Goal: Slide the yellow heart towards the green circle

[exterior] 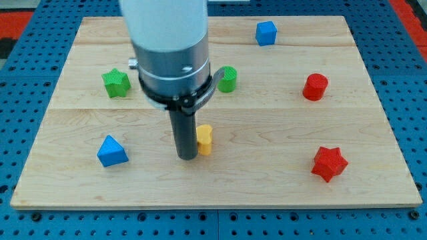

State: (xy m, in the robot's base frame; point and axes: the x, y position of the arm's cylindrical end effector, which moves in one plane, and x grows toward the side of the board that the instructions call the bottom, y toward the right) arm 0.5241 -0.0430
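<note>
The yellow heart lies near the middle of the wooden board, partly hidden by my rod. My tip rests on the board just to the left of the heart and slightly below it, touching or nearly touching it. The green circle sits above the heart and a little to the right, partly hidden behind the arm's grey body.
A green star is at the upper left. A blue triangle is at the lower left. A blue cube is at the top. A red cylinder and a red star are at the right.
</note>
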